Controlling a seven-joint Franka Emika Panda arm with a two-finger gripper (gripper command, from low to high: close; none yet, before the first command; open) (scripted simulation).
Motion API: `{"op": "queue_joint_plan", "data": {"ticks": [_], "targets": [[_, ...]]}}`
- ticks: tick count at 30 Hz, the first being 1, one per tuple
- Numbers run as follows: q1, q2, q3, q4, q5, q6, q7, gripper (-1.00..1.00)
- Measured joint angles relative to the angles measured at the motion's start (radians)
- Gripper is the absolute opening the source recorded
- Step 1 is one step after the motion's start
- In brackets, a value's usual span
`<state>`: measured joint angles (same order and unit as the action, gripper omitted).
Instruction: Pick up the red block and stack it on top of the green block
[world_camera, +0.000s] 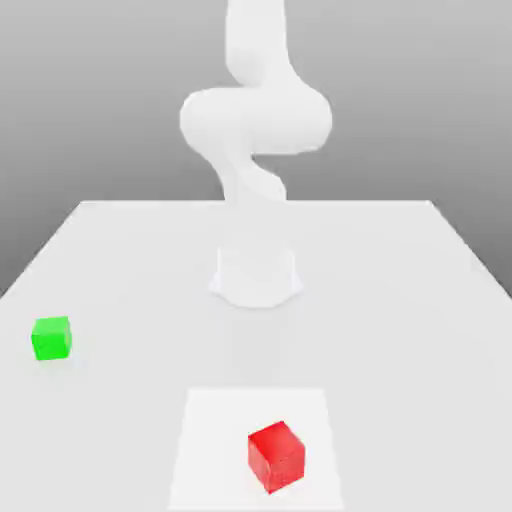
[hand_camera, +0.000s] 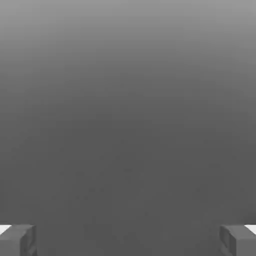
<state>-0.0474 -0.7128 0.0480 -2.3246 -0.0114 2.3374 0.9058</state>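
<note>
1. Blocks wait untouched on the white table: the red block sits near the front edge, the green block well apart toward the exterior view's left.
2. Gripper spread wide, fingers holding nothing.
3. Judged stage: the reach has yet to begin; next, the arm must descend over red.
</note>
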Motion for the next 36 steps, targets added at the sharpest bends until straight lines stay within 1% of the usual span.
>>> {"op": "queue_joint_plan", "data": {"ticks": [7, 15, 20, 25, 30, 31, 36], "targets": [[-0.118, 0.249, 0.125, -0.070, -0.049, 0.106, 0.313, 0.00], [-0.199, 0.529, 0.213, -0.148, -0.120, 0.224, 0.674, 0.00], [-0.207, 0.700, 0.225, -0.197, -0.140, 0.299, 0.882, 0.00], [-0.189, 0.861, 0.221, -0.241, -0.107, 0.384, 1.036, 0.00], [-0.124, 1.040, 0.136, -0.219, -0.200, 0.524, 1.128, 0.00], [-0.114, 1.059, 0.125, -0.216, -0.212, 0.538, 1.136, -1.00], [-0.114, 1.059, 0.125, -0.216, -0.212, 0.542, 1.137, -1.00]]}}
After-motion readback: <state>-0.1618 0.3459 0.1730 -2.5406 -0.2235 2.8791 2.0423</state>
